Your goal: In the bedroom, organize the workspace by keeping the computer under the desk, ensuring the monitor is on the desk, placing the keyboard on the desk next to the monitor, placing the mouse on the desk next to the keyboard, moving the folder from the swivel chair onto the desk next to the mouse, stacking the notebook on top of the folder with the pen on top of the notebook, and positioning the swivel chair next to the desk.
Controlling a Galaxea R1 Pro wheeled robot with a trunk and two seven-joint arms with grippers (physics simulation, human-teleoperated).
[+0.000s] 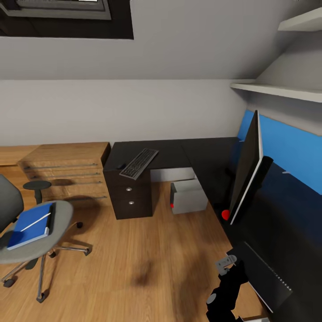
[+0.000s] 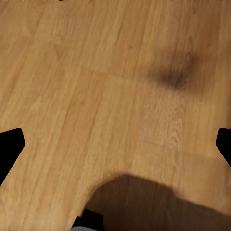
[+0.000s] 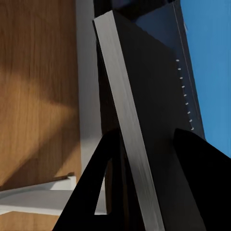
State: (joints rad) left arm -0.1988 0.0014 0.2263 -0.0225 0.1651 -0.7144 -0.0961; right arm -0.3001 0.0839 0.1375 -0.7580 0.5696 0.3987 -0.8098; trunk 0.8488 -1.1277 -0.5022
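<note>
- Right gripper (image 3: 144, 178): black fingers on either side of the thin dark grey notebook (image 3: 144, 96), clamped on its silver edge; lower right of head view
- Left gripper (image 2: 115, 144): fingers spread wide over the wooden floor (image 2: 96, 72), holding nothing
- No legible writing
- Flat bright blue folder (image 1: 31, 225) with thin white pen (image 1: 36, 222) on grey swivel chair (image 1: 60, 214), lower left, well apart from both grippers
- Slim silver-framed keyboard (image 1: 139, 163) on black L-shaped desk (image 1: 179, 152), centre; black widescreen monitor (image 1: 247, 170) right; light grey computer tower (image 1: 188, 197) under the desk
</note>
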